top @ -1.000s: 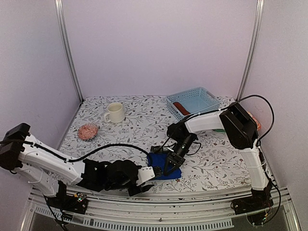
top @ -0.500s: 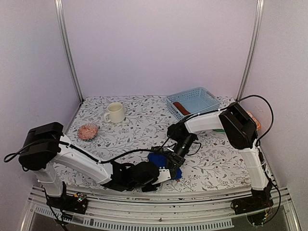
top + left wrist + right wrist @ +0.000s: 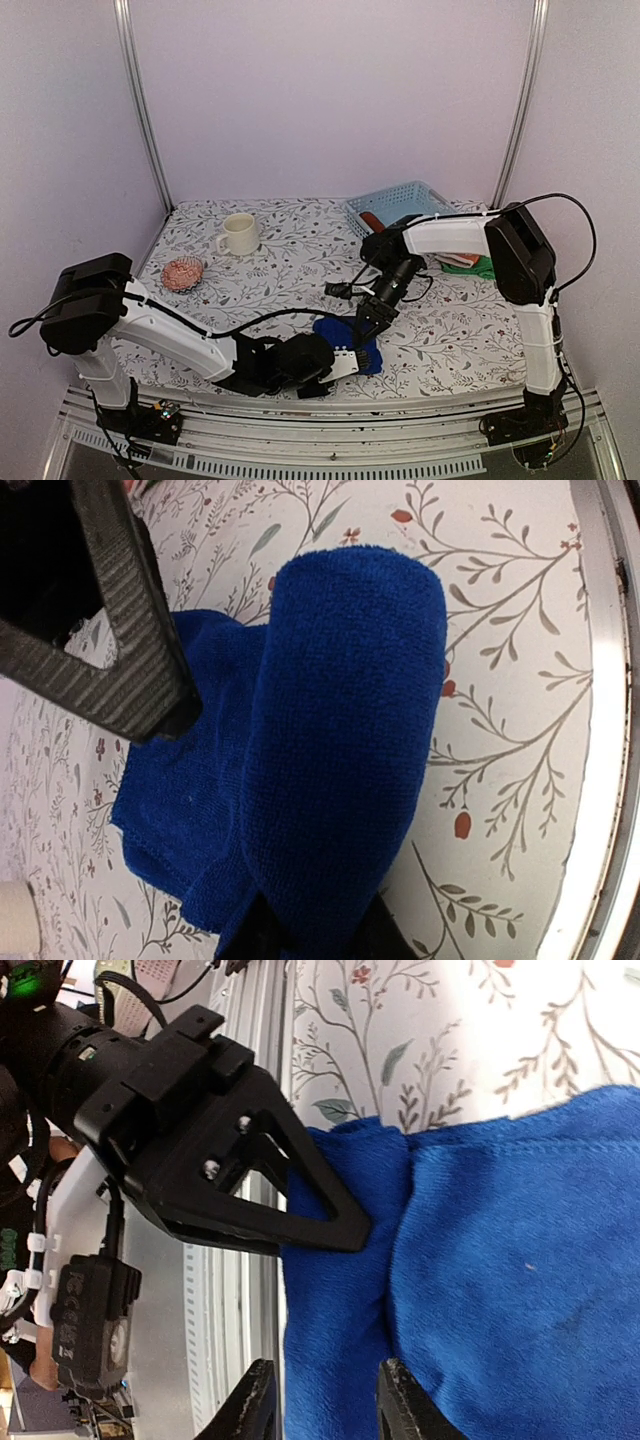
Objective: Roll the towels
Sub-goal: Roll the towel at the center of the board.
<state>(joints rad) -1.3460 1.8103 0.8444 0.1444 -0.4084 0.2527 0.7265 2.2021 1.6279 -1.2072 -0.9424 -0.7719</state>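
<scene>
The blue towel (image 3: 370, 358) lay near the front edge of the table (image 3: 280, 260) in the overhead view. The left gripper (image 3: 347, 360) reached in low at the towel's near edge and the right gripper (image 3: 366, 322) hung just above its far edge. This placing would suit one arm turning the cloth while the other steadied it. The jaw gaps were too small to read here. In the left wrist view the near portion formed a tight roll on the flat remainder, its end pinched between the closed-in left jaws. One right finger (image 3: 130, 630) reached the flat layer beside the roll, but contact could not be confirmed. In the right wrist view the right jaws stood partly apart and gripped nothing, with cloth showing beyond the gap. The towel's far side was cut off.
</scene>
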